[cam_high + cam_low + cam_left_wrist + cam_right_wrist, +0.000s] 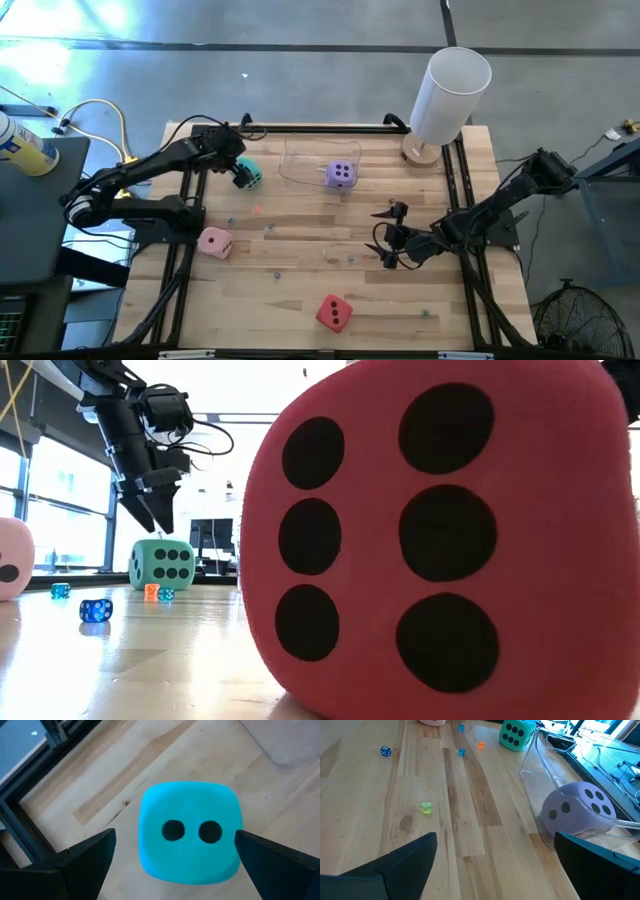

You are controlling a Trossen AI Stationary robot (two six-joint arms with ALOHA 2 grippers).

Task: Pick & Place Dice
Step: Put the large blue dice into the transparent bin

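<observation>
The teal die rests on the wood near the table's far left, showing two pips upward in the left wrist view. My left gripper hovers just above it, open, one finger on either side, touching nothing. The purple die sits inside a clear tray. The pink die lies at the left and the red die near the near edge, filling the low view. My right gripper waits open over the table's right middle.
A tall white cylinder stands on a wooden base at the far right corner. Several tiny coloured dice are scattered over the wood. Black frame rails run along the table's left and right sides. Open wood lies between the pink and red dice.
</observation>
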